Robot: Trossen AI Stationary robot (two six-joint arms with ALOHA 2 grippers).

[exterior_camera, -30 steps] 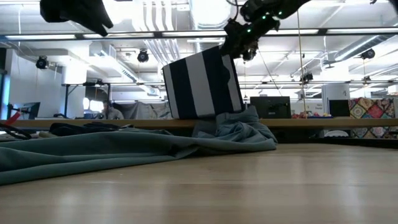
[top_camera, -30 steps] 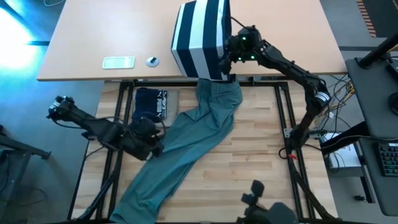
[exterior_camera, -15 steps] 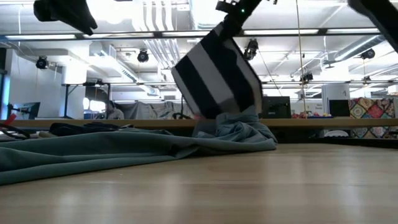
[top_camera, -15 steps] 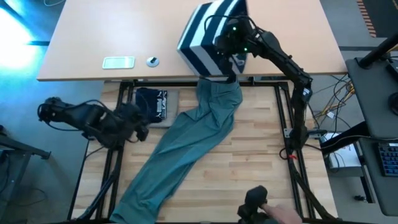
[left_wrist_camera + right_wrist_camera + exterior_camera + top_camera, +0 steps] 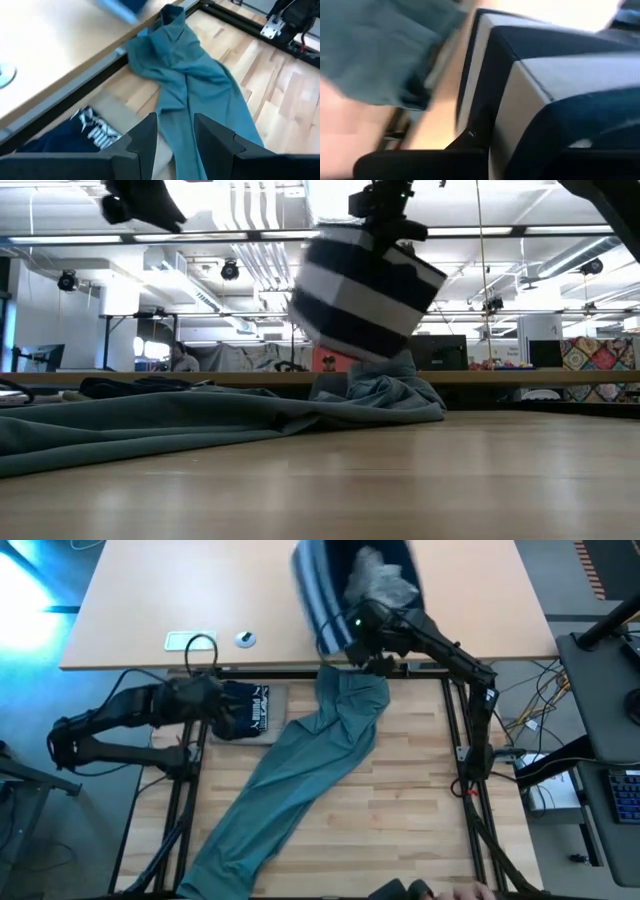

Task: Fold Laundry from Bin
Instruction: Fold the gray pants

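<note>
The right gripper (image 5: 372, 660) is clamping the rim of the striped bin (image 5: 330, 590), tipping it mouth-up above the far table, grey pieces (image 5: 380, 578) showing inside. The teal garment (image 5: 300, 780) is stretching long, diagonally from beneath the bin toward the near edge. The left gripper (image 5: 222, 710), parted and empty, is hovering over the navy garment (image 5: 250, 705).

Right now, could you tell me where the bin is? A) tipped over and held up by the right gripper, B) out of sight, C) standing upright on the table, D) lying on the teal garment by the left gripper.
A: the bin is tilted with its opening and grey cloth showing from above, the right gripper shut on its edge, and the low view shows it lifted off the table.
</note>
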